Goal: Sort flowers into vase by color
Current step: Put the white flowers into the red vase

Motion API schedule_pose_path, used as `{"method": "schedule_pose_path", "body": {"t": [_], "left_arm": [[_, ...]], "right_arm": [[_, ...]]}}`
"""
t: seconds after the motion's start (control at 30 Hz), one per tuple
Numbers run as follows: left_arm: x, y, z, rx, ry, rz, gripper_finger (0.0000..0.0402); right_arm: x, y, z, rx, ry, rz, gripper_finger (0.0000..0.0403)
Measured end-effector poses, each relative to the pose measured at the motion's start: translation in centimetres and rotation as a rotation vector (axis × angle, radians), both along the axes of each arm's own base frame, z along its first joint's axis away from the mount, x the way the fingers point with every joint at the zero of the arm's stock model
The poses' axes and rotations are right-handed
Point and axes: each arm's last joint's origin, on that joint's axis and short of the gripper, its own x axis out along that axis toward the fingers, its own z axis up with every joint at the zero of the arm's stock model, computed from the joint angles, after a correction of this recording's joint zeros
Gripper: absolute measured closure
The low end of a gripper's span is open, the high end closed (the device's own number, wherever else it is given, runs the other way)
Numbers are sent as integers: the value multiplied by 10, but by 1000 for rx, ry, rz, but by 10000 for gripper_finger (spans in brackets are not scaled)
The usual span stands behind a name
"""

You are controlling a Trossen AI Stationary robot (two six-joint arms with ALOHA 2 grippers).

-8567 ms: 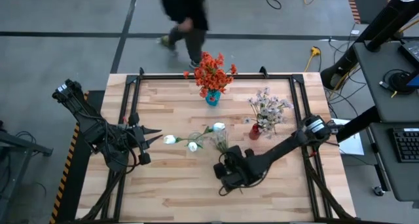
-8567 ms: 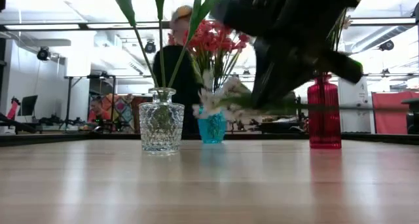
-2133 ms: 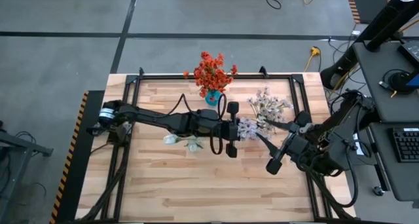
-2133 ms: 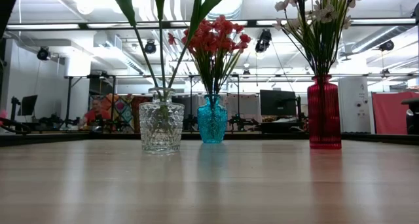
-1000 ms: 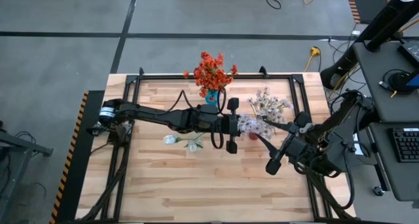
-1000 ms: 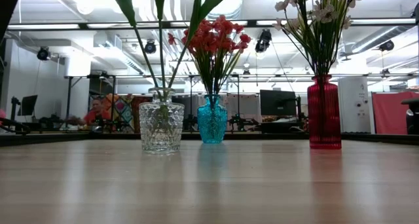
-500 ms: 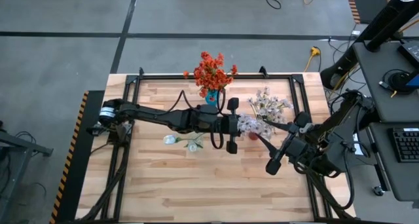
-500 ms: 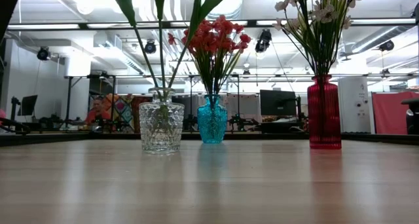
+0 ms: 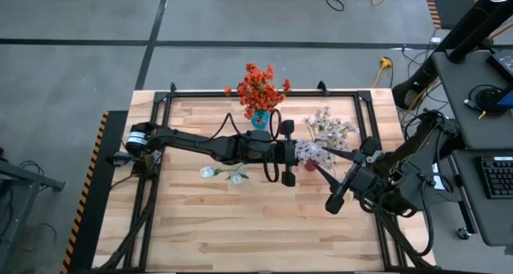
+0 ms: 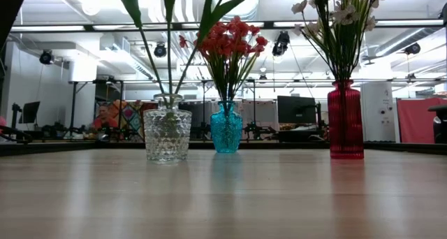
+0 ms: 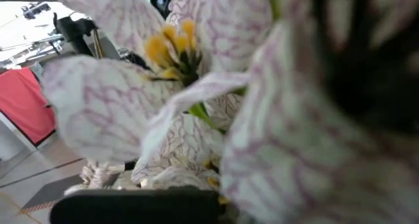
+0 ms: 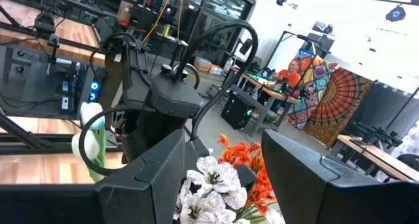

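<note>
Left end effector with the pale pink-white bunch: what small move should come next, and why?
Probably carry it a little further toward the right end effector to hand it over. The left end effector, shut on the pale pink-white bunch, hangs beside the red vase, which already holds matching blossoms. The right end effector waits open.

Three vases stand in a row on the pale wooden table (image 10: 223,197): a clear cut-glass vase (image 10: 167,133) holding green stems (image 10: 170,47), a small turquoise vase (image 10: 226,128) with orange-red blossoms (image 10: 227,40), and a tall red ribbed vase (image 10: 346,120) with pale pink-white blossoms (image 10: 340,8). No fingers show here.
</note>
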Motion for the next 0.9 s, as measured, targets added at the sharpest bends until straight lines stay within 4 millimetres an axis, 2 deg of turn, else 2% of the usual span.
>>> {"method": "schedule_pose_path", "body": {"t": [0.9], "left_arm": [[1,-4,-4,16,27,-42,401]], "right_arm": [[0,0,0,14,-9,0,206]]}}
